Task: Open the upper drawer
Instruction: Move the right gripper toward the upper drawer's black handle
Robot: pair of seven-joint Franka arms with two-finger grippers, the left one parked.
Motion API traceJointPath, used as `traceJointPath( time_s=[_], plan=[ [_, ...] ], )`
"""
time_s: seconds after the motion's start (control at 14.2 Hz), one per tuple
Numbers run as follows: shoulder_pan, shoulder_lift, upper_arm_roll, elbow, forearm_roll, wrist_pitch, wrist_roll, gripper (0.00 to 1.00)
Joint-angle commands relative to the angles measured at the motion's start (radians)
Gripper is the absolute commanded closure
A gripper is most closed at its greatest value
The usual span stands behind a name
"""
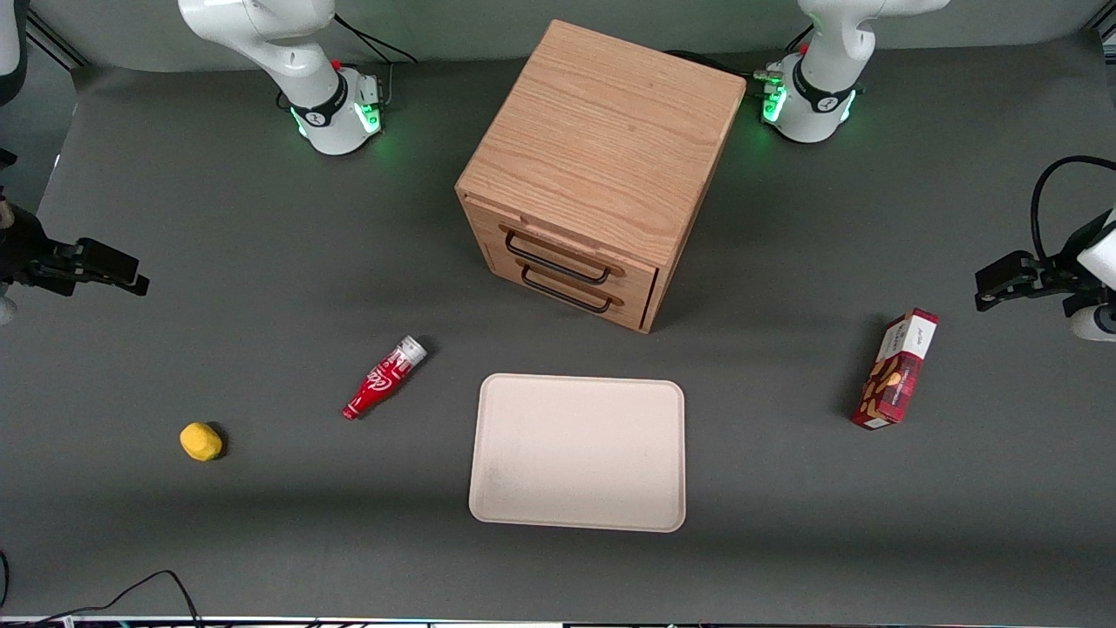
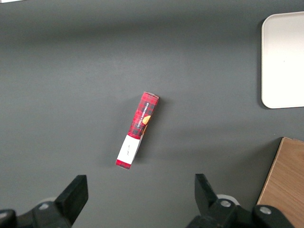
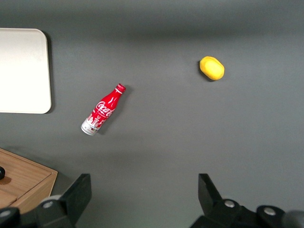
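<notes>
The wooden cabinet (image 1: 602,148) stands on the table between the two arm bases, and its corner shows in the right wrist view (image 3: 23,183). The upper drawer (image 1: 571,249) is the topmost of two oak drawers. It has a thin black wire handle (image 1: 558,263) and sits flush with the cabinet front, shut. The identical lower drawer (image 1: 582,301) is just below it. My right gripper (image 1: 131,279) hangs above the table at the working arm's end, well away from the cabinet. In the right wrist view the gripper (image 3: 144,194) is open and empty over bare mat.
A cream tray (image 1: 577,515) lies in front of the drawers, nearer the camera. A red cola bottle (image 1: 384,378) and a yellow fruit (image 1: 200,441) lie toward the working arm's end. A red snack box (image 1: 896,370) lies toward the parked arm's end.
</notes>
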Motion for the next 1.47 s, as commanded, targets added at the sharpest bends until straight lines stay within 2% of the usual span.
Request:
traceJointPath(
  time_s=[0.0, 0.14, 0.35, 0.49, 0.77, 0.98, 1.4],
  plan=[
    [0.008, 0.019, -0.007, 0.036, 0.019, -0.005, 0.01, 0.0],
    [0.008, 0.023, -0.007, 0.043, 0.016, -0.005, -0.009, 0.0],
    [0.017, 0.036, 0.012, 0.05, 0.019, -0.006, -0.252, 0.0],
    [0.041, 0.036, 0.048, 0.05, 0.021, -0.011, -0.34, 0.0],
    [0.046, 0.06, 0.229, 0.051, 0.008, 0.0, -0.342, 0.0],
    [0.051, 0.105, 0.37, 0.053, 0.007, 0.065, -0.34, 0.0],
    [0.097, 0.197, 0.544, 0.048, 0.005, 0.15, -0.334, 0.0]
  ],
)
